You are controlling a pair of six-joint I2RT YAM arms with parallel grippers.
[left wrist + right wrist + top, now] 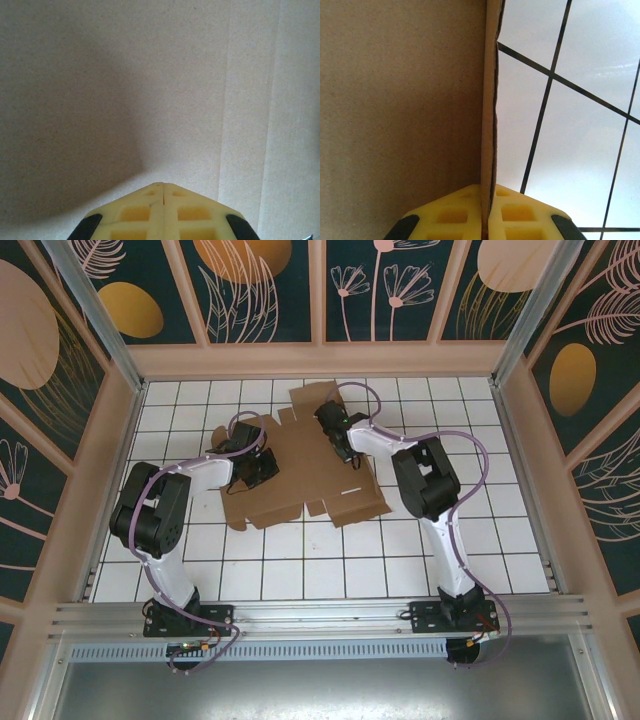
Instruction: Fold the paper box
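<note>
No words, numbers or signs can be read anywhere here. The plain brown cardboard sheet (300,495) has no print on it. The dark walls (270,310) have drawn flowers, leaves and round shapes, but no letters.
</note>
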